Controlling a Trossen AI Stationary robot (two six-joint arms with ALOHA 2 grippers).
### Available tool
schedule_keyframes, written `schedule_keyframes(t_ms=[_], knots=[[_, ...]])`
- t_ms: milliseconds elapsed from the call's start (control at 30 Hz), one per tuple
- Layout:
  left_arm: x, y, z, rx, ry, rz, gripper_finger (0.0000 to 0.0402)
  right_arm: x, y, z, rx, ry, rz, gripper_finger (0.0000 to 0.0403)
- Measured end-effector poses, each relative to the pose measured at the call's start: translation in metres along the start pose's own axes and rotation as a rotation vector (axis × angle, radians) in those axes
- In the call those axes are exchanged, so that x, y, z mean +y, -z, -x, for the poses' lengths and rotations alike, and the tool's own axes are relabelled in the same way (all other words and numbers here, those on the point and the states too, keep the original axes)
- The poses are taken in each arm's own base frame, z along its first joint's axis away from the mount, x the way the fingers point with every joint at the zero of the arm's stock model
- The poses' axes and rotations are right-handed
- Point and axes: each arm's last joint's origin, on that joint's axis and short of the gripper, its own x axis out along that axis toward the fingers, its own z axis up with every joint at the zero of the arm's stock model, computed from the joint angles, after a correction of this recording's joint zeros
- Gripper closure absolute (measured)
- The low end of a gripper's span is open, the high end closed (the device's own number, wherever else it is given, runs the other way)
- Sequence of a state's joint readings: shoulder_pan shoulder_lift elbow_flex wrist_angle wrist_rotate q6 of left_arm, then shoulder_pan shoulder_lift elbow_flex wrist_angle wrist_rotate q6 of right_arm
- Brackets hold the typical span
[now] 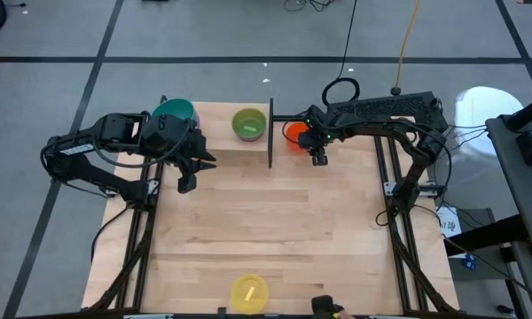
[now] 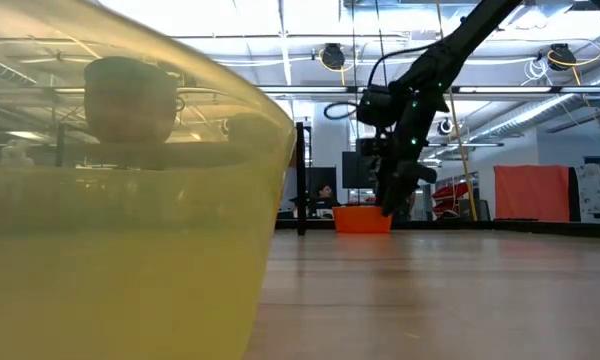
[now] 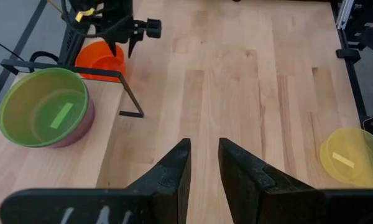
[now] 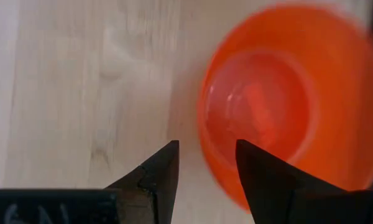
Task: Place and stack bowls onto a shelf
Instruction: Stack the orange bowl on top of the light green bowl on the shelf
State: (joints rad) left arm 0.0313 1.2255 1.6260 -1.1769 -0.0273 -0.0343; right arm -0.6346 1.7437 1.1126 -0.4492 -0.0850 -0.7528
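Right tool [image 4: 206, 167] (jaws parted) over orange bowl [image 4: 280, 93]

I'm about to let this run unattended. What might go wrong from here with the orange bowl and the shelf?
The open right gripper hovers over the orange bowl's rim; a poorly centred close may push the bowl away rather than grip it. The bowl sits close beside the shelf's black upright, so a lift might clip it. The green bowl already sits on a pink one; a bump could shift that stack.
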Motion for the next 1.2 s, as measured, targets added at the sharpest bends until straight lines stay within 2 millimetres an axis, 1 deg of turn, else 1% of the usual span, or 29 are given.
schedule_keyframes(t_ms=[167,333,400,467,533,667,700,767,833,933,1033,1200], knots=[[0.0,0.0,0.0,0.0,0.0,0.0,0.0314,-0.002,0.006,-0.013,0.017,-0.032,-0.005,0.0252],[0.0,0.0,0.0,0.0,0.0,0.004,0.0314,-0.008,0.003,-0.021,-0.011,0.017,-0.012,0.0255],[0.0,0.0,0.0,0.001,0.0,0.012,0.0314,-0.009,0.002,-0.021,-0.014,0.034,-0.017,0.0265],[0.0,0.0,0.0,0.001,0.0,0.022,0.0314,-0.01,0.001,-0.021,-0.023,0.045,-0.013,0.0283],[0.0,0.0,0.0,0.001,0.0,0.026,0.0314,-0.01,0.001,-0.021,-0.029,0.051,-0.021,0.0311],[0.0,0.0,0.0,0.001,0.0,0.029,0.0314,-0.011,0.001,-0.02,-0.028,0.052,-0.093,0.0383],[0.0,0.0,0.0,0.001,0.0,0.031,0.0314,-0.011,0.002,-0.02,-0.029,0.05,-0.117,0.0392],[0.0,0.0,0.0,0.001,0.0,0.031,0.0314,-0.011,0.003,-0.017,-0.026,0.042,-0.135,0.0395],[0.0,0.0,0.0,0.001,0.0,0.032,0.0314,-0.01,0.003,-0.011,-0.022,0.041,-0.121,0.04],[0.0,0.0,0.0,0.001,0.0,0.033,0.0314,-0.008,0.003,0.007,-0.019,0.043,-0.107,0.0401],[0.0,0.0,0.0,0.001,0.0,0.035,0.0314,-0.007,0.001,0.034,-0.059,0.084,-0.099,0.0402],[0.0,0.0,0.0,0.001,0.0,0.027,0.0314,-0.007,-0.003,0.092,-0.117,0.257,-0.055,0.0402]])
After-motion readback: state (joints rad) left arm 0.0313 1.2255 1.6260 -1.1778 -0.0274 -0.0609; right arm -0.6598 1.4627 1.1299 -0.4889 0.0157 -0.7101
